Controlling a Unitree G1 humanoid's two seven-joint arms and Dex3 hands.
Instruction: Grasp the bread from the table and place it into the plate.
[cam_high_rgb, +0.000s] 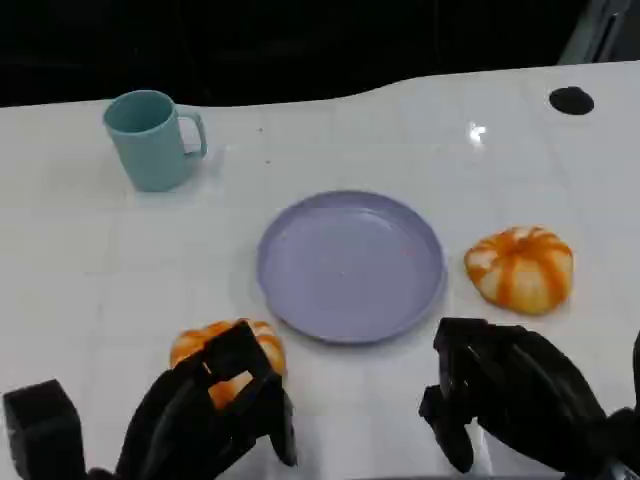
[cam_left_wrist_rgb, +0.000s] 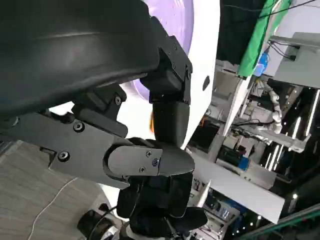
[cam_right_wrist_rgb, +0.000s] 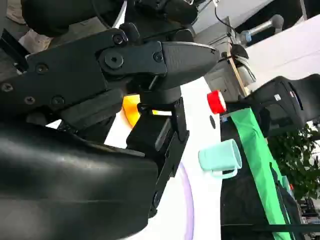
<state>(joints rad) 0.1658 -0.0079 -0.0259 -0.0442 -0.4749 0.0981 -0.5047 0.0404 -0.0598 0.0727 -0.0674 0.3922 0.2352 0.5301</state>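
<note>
Head view looks steeply down on the table (cam_high_rgb: 60, 250); both close wrist views share its purple plate (cam_high_rgb: 350, 265)

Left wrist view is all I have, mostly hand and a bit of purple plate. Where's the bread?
Observer: Head view shows two. One bread lies on the table just under the left hand, near the plate's front left edge.
Operator: And the other?
Observer: The second bread sits on the table to the right of the plate, apart from it, beyond the right hand, which holds nothing.
Operator: Plate free?
Observer: Yes, nothing lies in it. A teal cup stands far back on the left.
</note>
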